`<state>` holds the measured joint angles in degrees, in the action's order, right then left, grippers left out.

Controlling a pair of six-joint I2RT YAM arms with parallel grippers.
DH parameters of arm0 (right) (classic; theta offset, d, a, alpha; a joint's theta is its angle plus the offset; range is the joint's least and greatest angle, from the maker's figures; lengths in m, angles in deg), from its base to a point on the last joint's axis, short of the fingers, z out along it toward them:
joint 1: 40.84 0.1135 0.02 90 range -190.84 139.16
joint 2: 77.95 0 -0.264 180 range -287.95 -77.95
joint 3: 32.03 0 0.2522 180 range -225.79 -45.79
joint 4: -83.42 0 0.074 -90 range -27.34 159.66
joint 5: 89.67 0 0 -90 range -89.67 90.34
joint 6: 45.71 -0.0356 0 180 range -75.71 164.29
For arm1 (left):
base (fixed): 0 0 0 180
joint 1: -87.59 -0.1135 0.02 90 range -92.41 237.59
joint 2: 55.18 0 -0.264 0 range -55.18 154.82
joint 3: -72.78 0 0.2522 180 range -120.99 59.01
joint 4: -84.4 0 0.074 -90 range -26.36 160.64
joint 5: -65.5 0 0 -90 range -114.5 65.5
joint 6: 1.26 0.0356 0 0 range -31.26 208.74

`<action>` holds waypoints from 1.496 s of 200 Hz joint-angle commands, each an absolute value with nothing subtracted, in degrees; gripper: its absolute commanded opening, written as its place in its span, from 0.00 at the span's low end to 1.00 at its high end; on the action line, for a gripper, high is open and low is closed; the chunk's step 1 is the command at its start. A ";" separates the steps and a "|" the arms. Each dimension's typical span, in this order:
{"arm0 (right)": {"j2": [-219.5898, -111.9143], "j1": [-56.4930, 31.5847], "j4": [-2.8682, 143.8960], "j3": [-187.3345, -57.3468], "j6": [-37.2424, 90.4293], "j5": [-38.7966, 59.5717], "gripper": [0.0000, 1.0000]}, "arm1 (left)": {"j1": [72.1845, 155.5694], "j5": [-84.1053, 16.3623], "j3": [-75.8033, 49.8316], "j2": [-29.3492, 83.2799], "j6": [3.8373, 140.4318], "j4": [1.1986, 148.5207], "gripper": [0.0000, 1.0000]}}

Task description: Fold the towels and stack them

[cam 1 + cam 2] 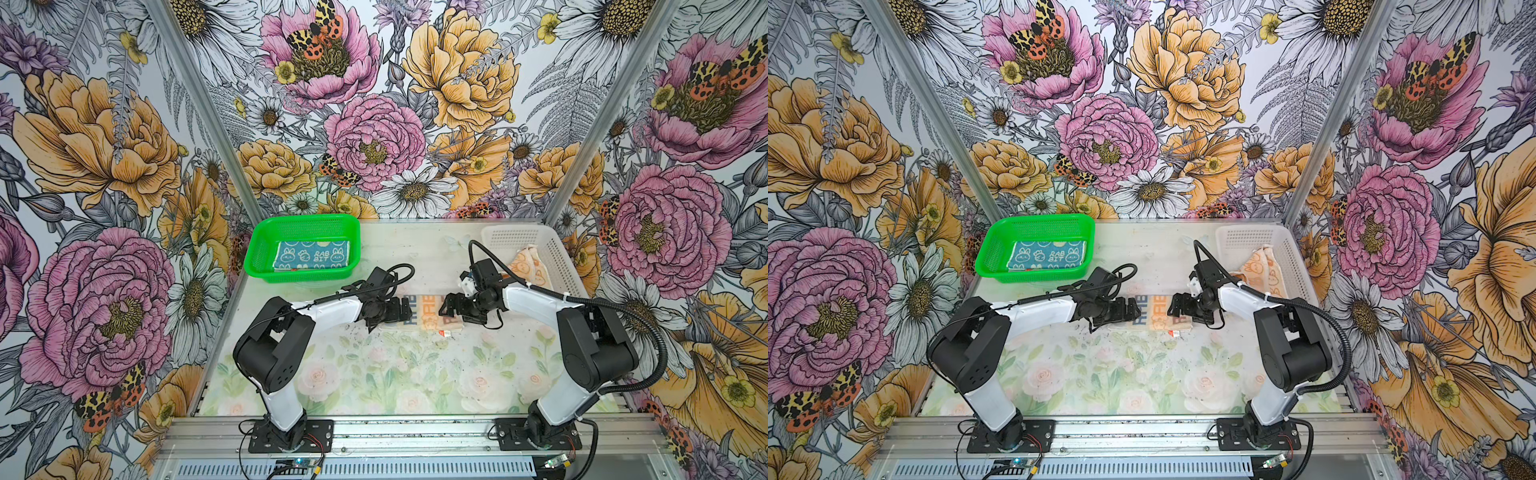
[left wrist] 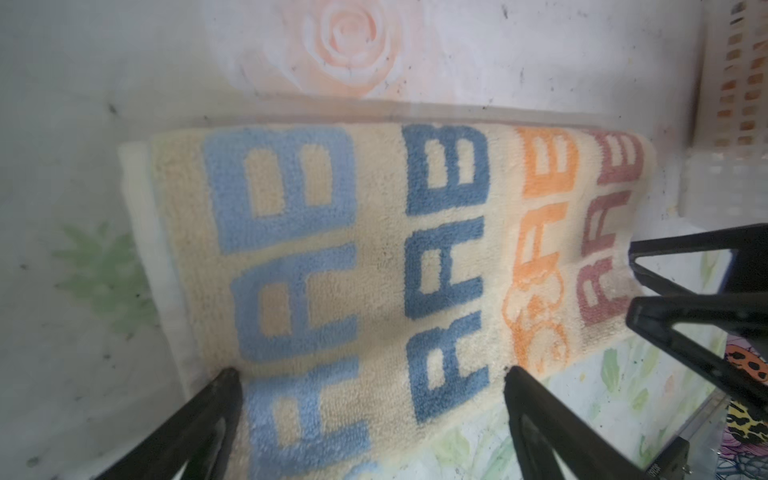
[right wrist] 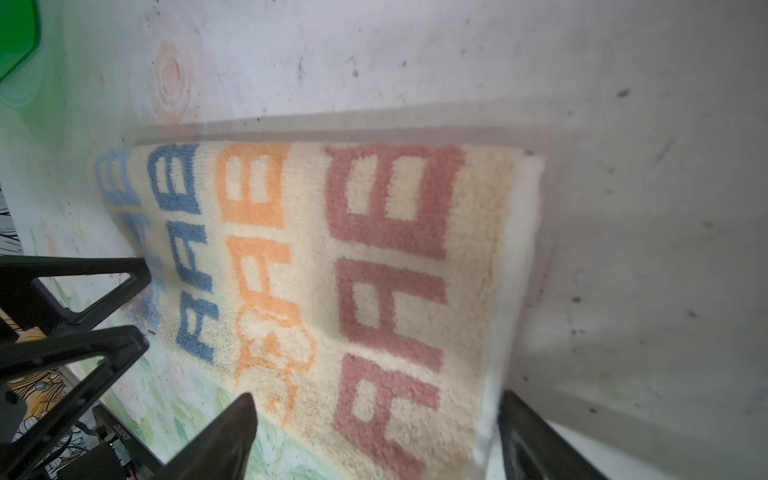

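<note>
The folded cream towel (image 1: 426,316) lies flat mid-table between the left gripper (image 1: 405,309) and the right gripper (image 1: 444,306), both spread wide over its ends, grasping nothing; the blue towel (image 1: 311,255) lies folded in the green basket (image 1: 305,221); the orange towel (image 1: 530,264) lies crumpled in the white basket (image 1: 505,237).
</note>
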<state>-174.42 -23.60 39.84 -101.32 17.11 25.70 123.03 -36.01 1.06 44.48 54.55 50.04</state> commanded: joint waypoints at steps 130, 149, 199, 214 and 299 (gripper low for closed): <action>-173.03 -24.11 41.10 -100.87 16.99 22.49 0.99 | 119.74 -31.20 -9.07 48.57 63.50 35.53 0.99; -173.33 -24.09 41.08 -100.55 17.09 22.73 0.99 | 119.85 -31.85 -9.50 51.00 63.34 35.41 0.99; -173.69 -23.91 41.73 -99.90 16.81 22.79 0.99 | 120.72 -32.21 -10.27 53.60 63.87 33.95 0.85; -173.93 -23.79 42.08 -99.67 16.61 22.92 0.99 | 121.11 -32.02 -10.70 54.39 64.13 33.36 0.70; -174.78 -23.43 44.06 -99.05 15.58 23.81 0.99 | 122.73 -29.10 -13.21 56.60 66.22 29.87 0.02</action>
